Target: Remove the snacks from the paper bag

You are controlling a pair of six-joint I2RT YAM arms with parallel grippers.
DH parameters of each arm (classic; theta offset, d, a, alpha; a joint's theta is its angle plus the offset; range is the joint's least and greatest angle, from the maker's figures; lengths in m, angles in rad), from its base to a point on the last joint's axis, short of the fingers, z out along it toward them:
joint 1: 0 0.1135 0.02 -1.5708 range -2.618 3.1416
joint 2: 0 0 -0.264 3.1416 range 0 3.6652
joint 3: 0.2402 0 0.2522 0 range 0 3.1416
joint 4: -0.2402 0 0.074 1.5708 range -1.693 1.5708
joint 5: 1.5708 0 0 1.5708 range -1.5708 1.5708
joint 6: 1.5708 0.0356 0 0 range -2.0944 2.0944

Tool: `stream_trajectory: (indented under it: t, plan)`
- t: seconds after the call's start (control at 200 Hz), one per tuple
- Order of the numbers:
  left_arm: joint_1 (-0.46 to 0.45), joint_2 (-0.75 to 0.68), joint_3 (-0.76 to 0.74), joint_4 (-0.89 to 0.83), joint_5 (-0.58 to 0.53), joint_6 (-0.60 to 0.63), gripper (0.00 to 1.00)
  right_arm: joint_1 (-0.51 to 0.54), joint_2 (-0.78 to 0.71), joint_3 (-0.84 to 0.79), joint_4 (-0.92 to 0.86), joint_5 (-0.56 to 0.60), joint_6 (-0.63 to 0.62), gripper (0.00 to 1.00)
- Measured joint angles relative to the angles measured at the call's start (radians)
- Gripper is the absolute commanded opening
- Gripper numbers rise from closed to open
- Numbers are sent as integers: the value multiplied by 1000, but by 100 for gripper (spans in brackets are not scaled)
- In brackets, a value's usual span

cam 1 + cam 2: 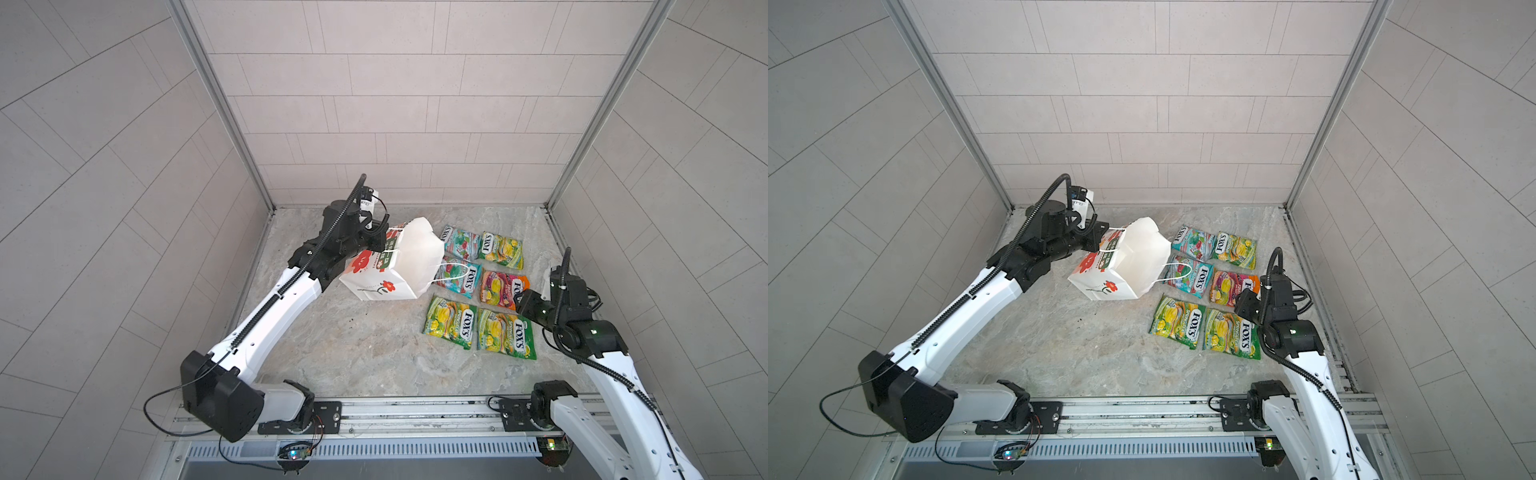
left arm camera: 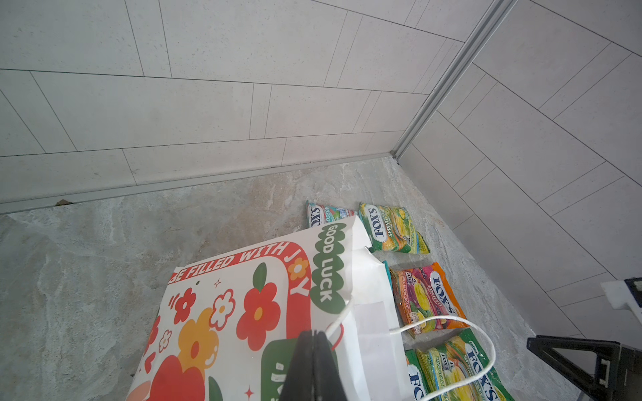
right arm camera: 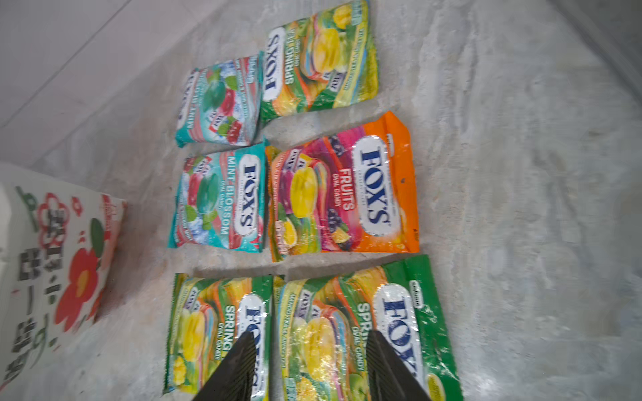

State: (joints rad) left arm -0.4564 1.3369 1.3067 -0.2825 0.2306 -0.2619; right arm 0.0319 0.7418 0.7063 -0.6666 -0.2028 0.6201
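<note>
Table [image 1: 332, 357]: marbled grey, bearing everything.
Paper bag [image 1: 411, 262]: tilted over, open mouth toward the packets and just beside them.
Snacks [image 1: 498, 291]: six packets flat on the table, two by three, all outside the bag.
Left gripper [image 2: 312, 361]: fingers together, pinching the bag's handle.
Right gripper [image 3: 311, 335]: fingers apart, empty, over two green packets.

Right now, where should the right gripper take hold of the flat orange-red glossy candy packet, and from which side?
Probably take the orange-red glossy packet by its plain orange sealed end, coming down from the side away from the white paper bag. It lies flat, with a teal packet and green-yellow packets close along its other edges; only that end faces bare table.
</note>
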Motion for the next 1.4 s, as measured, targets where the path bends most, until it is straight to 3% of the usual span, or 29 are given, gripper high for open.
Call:
stream_trajectory:
  t: [0.25, 0.455, 0.741, 0.891, 1.041, 1.401]
  plan:
    - [0, 0, 0, 0, 7, 0, 0, 1, 57, -91, 349, -375, 188, 53]
    - [0, 0, 0, 0, 10, 0, 0, 37, 154, -137, 645, -514, 367, 54]
    - [0, 0, 0, 0, 9, 0, 0, 140, 262, -53, 745, -504, 403, 52]
    - [0, 0, 0, 0, 9, 0, 0, 165, 303, -14, 706, -457, 388, 31]
    - [0, 0, 0, 0, 9, 0, 0, 176, 308, 5, 660, -432, 366, 0]
    - [0, -18, 0, 2, 11, 1, 0, 180, 237, 196, 508, -345, 286, 0]
